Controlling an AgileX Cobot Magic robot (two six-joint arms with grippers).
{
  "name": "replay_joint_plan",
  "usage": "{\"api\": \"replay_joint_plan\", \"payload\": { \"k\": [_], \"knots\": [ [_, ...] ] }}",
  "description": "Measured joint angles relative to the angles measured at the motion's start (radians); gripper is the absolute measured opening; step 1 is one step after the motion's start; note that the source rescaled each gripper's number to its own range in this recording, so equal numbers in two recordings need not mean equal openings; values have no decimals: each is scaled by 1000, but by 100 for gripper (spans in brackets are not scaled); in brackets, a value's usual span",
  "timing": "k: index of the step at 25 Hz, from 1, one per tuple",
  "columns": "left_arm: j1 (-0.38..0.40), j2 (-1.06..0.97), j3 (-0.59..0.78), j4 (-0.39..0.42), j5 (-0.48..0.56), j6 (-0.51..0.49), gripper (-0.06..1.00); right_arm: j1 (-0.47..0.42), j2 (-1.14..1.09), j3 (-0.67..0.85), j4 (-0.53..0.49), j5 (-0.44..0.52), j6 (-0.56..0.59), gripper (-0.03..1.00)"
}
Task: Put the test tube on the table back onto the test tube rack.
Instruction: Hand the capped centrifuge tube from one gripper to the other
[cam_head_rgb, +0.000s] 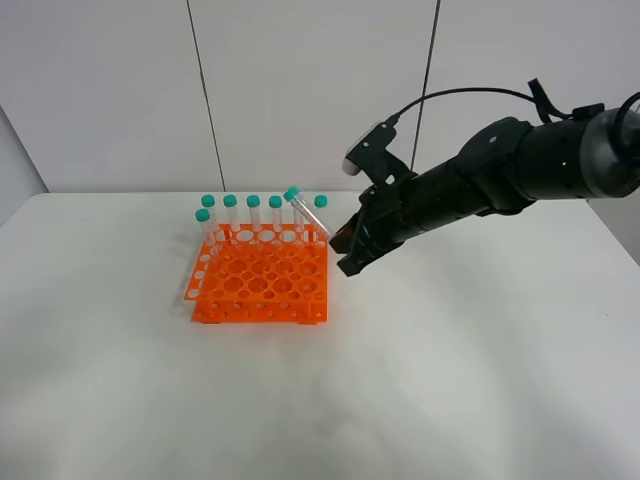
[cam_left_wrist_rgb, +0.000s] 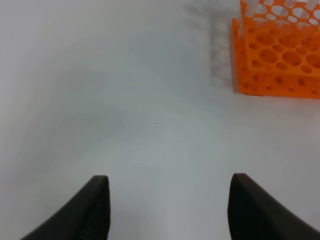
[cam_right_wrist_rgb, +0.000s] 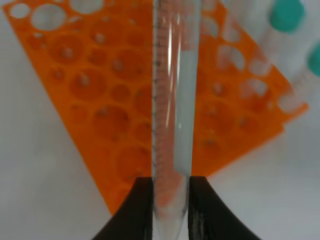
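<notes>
My right gripper (cam_head_rgb: 338, 241) is shut on the test tube (cam_head_rgb: 307, 211), a clear tube with a teal cap, holding it by its tapered tip. The tube tilts up and to the left over the back right corner of the orange test tube rack (cam_head_rgb: 262, 288). In the right wrist view the tube (cam_right_wrist_rgb: 172, 100) runs up between the black fingers (cam_right_wrist_rgb: 132, 210) with the rack (cam_right_wrist_rgb: 100, 100) below it. Several other capped tubes (cam_head_rgb: 253, 212) stand in the rack's back row. My left gripper (cam_left_wrist_rgb: 167, 210) is open and empty over the white table (cam_left_wrist_rgb: 125, 100), apart from the rack (cam_left_wrist_rgb: 277, 55).
The white table (cam_head_rgb: 450, 380) spreads wide on all sides of the rack. A grey panelled wall (cam_head_rgb: 300, 90) stands behind the table. The right arm (cam_head_rgb: 500, 175) reaches in from the right, above the tabletop.
</notes>
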Motion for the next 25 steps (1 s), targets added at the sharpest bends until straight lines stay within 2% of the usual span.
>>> {"api": "replay_joint_plan", "payload": {
  "k": [5,16,21,25],
  "knots": [
    [0,0,0,0,0,0,100,93,0,0,18,-36,-42,31],
    [0,0,0,0,0,0,100,259,0,0,144,-56,-170,31],
    [0,0,0,0,0,0,100,319,0,0,239,-70,-244,31],
    [0,0,0,0,0,0,100,354,0,0,351,-70,-347,31]
  ]
}}
